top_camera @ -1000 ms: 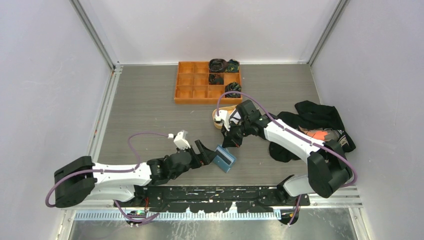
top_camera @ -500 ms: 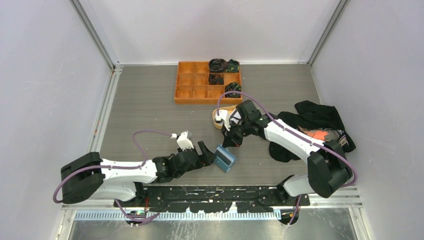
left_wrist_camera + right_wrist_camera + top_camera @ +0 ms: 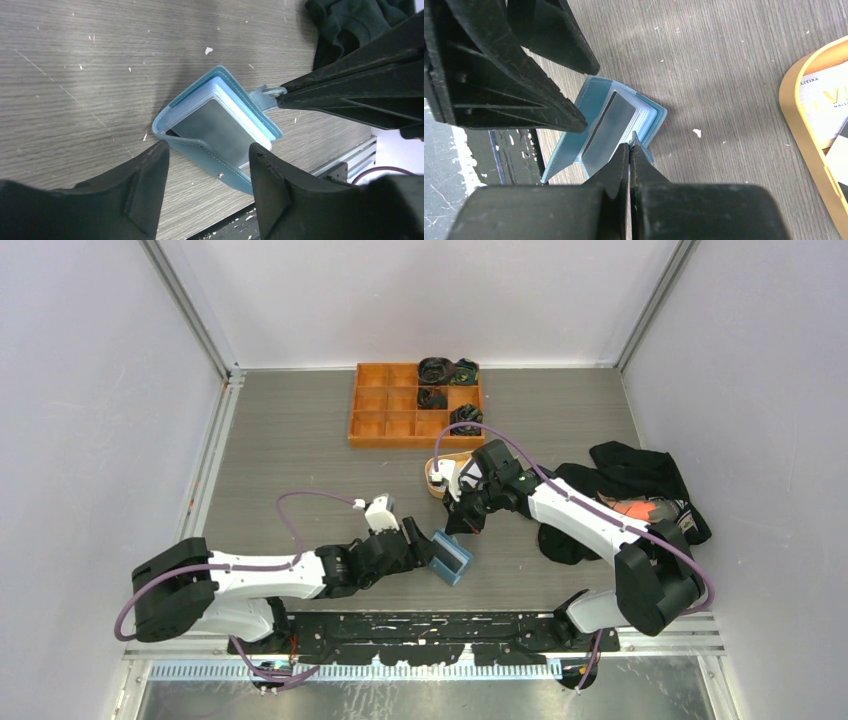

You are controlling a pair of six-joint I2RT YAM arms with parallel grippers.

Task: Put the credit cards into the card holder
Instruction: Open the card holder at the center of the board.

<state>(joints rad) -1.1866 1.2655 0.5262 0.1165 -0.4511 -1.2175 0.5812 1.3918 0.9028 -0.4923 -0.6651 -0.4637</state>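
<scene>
The holder (image 3: 452,558) lies open close to the near edge of the tabletop, a little right of its middle, clear sleeves fanned upward. We see it in the same spot and pose as a second ago. It sits skewed to that edge: the snap tab faces the far-right corner and the folded corner points left. We judge the long axis to slant across the near edge and not along it, though the views are too unclear to fix it closer. The right gripper (image 3: 629,147) has not moved either, and its jaws are pressed together on the tab, pinning the holder down. What has changed is the left gripper (image 3: 209,150): over the last second it slid rightward along the near edge, and its jaws, about half open and closing, now straddle the folded corner without yet gripping it. We take this to mean the left arm is about to grip or brace the cover, freeing the right arm to fetch. The cards (image 3: 824,100) lie in the dish (image 3: 794,115), toward the table's middle, so we judge the loading itself is not yet begun
</scene>
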